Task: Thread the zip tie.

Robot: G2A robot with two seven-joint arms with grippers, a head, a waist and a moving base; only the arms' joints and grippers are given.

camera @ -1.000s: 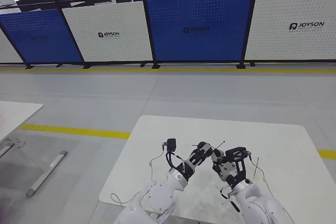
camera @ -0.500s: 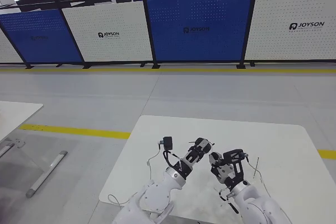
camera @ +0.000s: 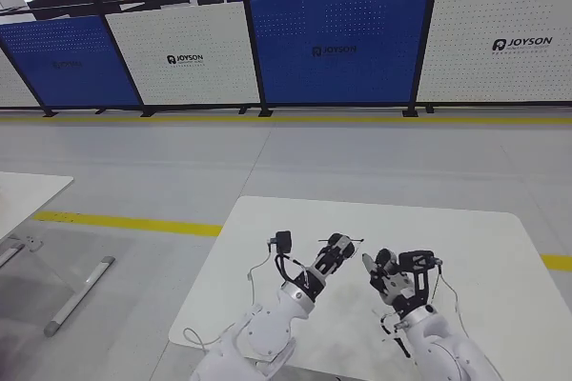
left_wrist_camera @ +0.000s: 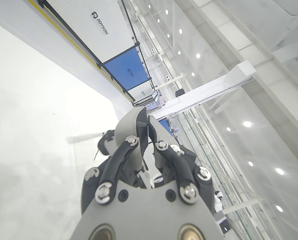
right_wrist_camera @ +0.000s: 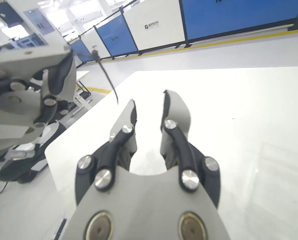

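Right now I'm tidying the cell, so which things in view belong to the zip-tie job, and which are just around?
Job:
zip tie, pinched in the left gripper
right gripper, open, apart from the tie

Just around:
work table
second table
fence panels
yellow floor line

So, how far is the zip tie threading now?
Done: the left tool is shut on the thin black plastic zip tie. In hand: the open right tool sits beside it, empty. Left: no more threading; the tie's end hangs free.

gripped middle of the zip tie [right_wrist_camera: 106, 75] hidden inside the left claw [left_wrist_camera: 147, 123]
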